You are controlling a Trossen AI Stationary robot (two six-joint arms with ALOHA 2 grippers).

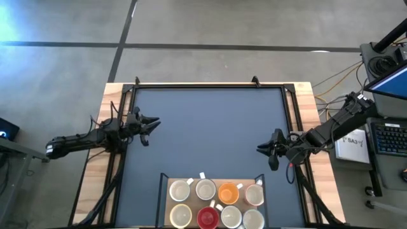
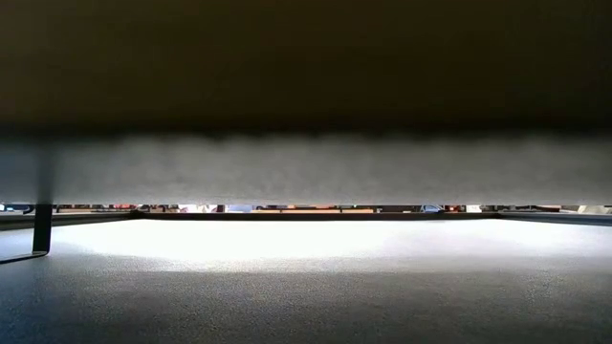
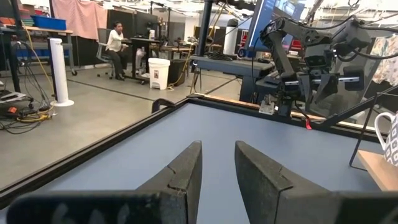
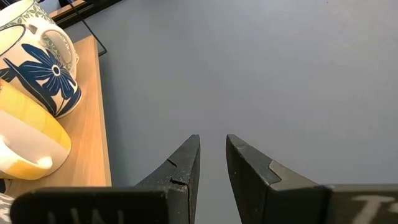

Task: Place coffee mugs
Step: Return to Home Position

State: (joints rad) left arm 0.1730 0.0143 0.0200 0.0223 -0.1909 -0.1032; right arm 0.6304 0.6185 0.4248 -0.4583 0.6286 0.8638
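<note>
Several coffee mugs (image 1: 205, 189) stand in two rows on a wooden tray (image 4: 93, 124) at the table's near edge, among them an orange mug (image 1: 228, 192) and a red mug (image 1: 208, 217). The right wrist view shows a white mug with a blue flower (image 4: 46, 68) and a yellow mug (image 4: 28, 143) at the tray's edge. My left gripper (image 1: 149, 124) (image 3: 217, 149) hangs level over the mat's left side, slightly open and holding nothing. My right gripper (image 1: 264, 149) (image 4: 212, 140) hovers just beyond the tray's right end, tilted down, slightly open and holding nothing.
A black frame rail (image 1: 210, 84) runs round the dark blue mat (image 1: 210, 127), with wooden strips (image 1: 98, 184) outside it. A thin black wire stand (image 1: 162, 181) borders the tray. A keyboard and gear (image 1: 388, 137) sit off the right side. A seated person (image 3: 115, 40) is far off in the room.
</note>
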